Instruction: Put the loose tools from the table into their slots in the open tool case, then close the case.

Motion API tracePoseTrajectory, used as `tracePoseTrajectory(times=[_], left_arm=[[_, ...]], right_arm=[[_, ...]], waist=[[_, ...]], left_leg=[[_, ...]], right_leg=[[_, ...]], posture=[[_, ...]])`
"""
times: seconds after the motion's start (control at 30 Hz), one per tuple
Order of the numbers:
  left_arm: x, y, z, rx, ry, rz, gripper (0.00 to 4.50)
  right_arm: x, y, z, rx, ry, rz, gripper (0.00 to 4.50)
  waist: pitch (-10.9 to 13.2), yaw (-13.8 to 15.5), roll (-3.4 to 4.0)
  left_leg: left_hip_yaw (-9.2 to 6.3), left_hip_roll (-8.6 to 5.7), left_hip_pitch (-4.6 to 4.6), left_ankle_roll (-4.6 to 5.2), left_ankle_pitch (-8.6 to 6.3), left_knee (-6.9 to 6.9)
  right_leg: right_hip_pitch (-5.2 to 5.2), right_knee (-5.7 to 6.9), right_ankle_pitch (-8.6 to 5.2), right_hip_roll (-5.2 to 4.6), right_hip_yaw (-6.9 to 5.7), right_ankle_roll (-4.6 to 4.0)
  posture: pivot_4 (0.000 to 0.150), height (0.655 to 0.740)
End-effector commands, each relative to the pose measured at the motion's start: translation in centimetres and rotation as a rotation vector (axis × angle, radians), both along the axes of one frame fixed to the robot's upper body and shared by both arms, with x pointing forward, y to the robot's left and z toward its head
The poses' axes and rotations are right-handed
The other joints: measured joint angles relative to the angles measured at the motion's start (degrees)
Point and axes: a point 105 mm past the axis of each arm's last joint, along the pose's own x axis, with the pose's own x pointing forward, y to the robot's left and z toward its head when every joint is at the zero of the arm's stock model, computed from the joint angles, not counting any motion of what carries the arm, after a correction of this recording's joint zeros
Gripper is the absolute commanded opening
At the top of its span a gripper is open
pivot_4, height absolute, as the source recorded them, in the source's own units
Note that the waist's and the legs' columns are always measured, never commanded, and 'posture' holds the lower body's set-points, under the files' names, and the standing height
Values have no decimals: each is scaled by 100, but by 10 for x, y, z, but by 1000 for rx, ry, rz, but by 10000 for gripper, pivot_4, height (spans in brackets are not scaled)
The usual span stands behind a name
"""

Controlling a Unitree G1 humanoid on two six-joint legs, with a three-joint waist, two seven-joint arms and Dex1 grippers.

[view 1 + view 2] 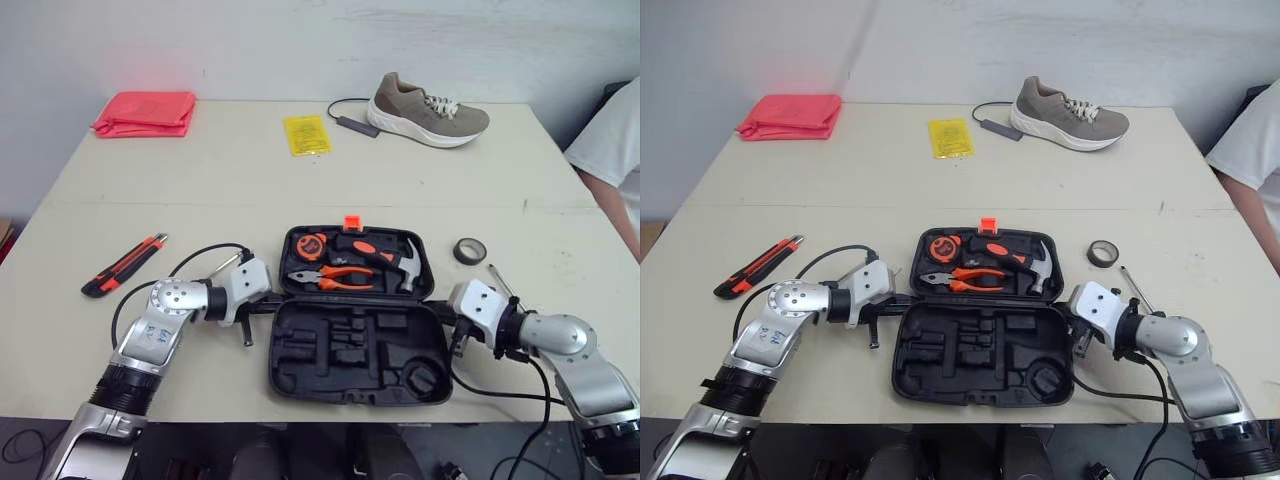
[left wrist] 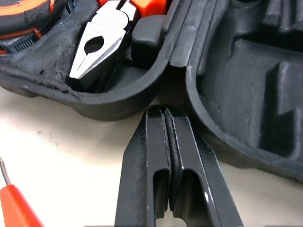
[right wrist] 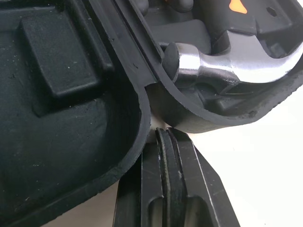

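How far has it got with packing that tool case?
Done: the hammer, pliers and tape measure sit in the far half of the tool case. In hand: nothing; the left gripper and right gripper are shut and empty, tips by the hinge at either end. Remaining: the utility knife and roll of tape lie loose on the table, and the case is open.

You have bare desk (image 1: pixel 300 200) at twelve o'clock of the tool case (image 1: pixel 355 365); the utility knife (image 1: pixel 124 265) lies at nine, the tape roll (image 1: pixel 460 252) at two.
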Motion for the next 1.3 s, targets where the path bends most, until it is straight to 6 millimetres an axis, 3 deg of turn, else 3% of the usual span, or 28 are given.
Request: tracePoseTrajectory(times=[0.03,0.17,0.27,0.4,0.47,0.6,0.77,0.8,0.9,1.07,1.3], left_arm=[[-4,4,12,-16,-53,-5,249],[-6,22,27,-49,-97,20,249],[-14,49,43,-107,-129,48,249],[-24,103,65,-176,-150,194,249],[-27,134,67,-172,-158,300,5226],[-34,211,77,-172,-215,580,21489],[-67,300,76,-138,-224,917,44917],[-75,314,74,-127,-222,979,45000],[-102,351,68,-78,-221,1150,45000],[-126,374,66,-41,-237,1270,45000],[-119,364,60,-73,-237,1209,45000]], right_arm=[[-4,3,7,-4,-25,41,0],[-9,-16,22,-13,-76,13,0],[-22,-36,42,-6,-138,-13,0],[-52,-74,69,19,-194,-105,0],[-67,-93,74,34,-200,-171,0],[-101,-140,78,41,-222,-378,14068],[-142,-194,71,5,-221,-607,39842],[-150,-201,69,4,-215,-634,44606],[-172,-222,64,-16,-232,-713,44606],[-186,-236,55,-23,-237,-767,44606],[-170,-229,52,53,-253,-715,44606]], waist=[[0,1,0],[3,25,4],[5,34,7],[6,37,7],[6,42,7],[7,28,7],[7,-1,5],[5,-14,3],[5,-31,4],[2,-38,-1],[-1,-15,0]], left_leg=[[0,1,0,-1,0,0],[-1,4,-4,-2,-1,-1],[-2,3,-7,-1,-1,0],[-6,5,-7,0,-6,-3],[-8,9,-4,0,-11,-4],[-7,13,7,-1,-27,-8],[0,18,10,9,-53,-14],[0,23,11,3,-57,-16],[7,30,19,-4,-60,-36],[10,30,28,-27,-75,-59],[0,30,34,-45,-53,-88]], right_leg=[[0,0,0,0,0,0],[-4,0,-2,-3,9,-4],[-7,0,-2,-10,13,-4],[-3,-6,-2,-22,22,-4],[3,-10,-2,-21,22,-4],[10,-15,-5,-21,24,-8],[7,-25,-7,-24,10,-14],[6,-29,-10,-24,11,-17],[6,-43,-13,-21,10,-24],[4,-48,-15,-30,16,-28],[0,-46,-12,-35,15,-49]], posture=[[1500,7400],[1500,7400],[1500,7400],[1500,7400],[1500,7400],[1500,7400],[1500,7400],[1500,7400],[1500,7400],[1500,7400],[1500,7400]])
